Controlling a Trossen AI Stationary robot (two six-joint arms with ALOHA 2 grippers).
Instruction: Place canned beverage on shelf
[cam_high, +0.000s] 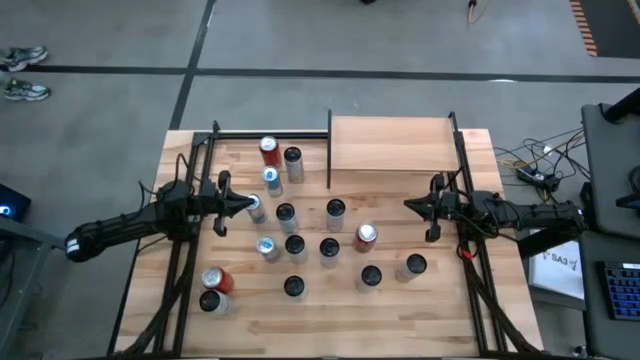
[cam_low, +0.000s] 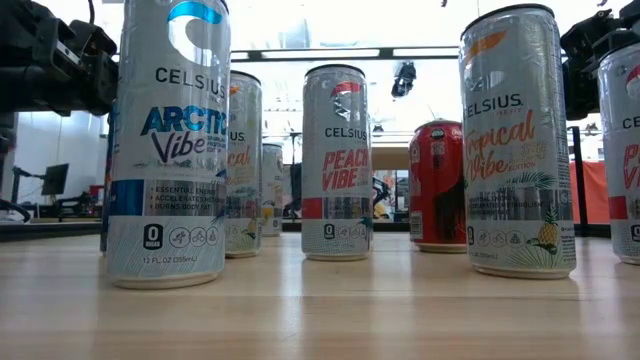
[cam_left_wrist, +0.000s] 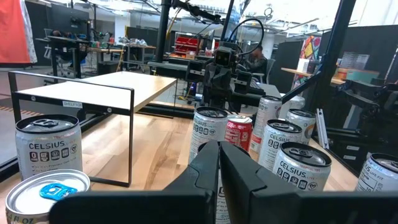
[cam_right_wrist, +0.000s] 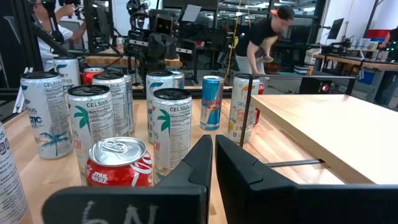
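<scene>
Now, left hand (cam_high: 252, 205): closed, holding nothing, hovering over the surface (cam_high: 250, 330) just beside a blue-top can (cam_high: 258, 211).
Right hand (cam_high: 410, 206): closed, empty, red can (cam_high: 366, 237) near it.
Shelf (cam_high: 390, 145): beyond both hands, bare.
Cans: grouped between the 2 hands.

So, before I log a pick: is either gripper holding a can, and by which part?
Nothing is held. The left gripper and right gripper are both shut, empty, among the cans.
</scene>
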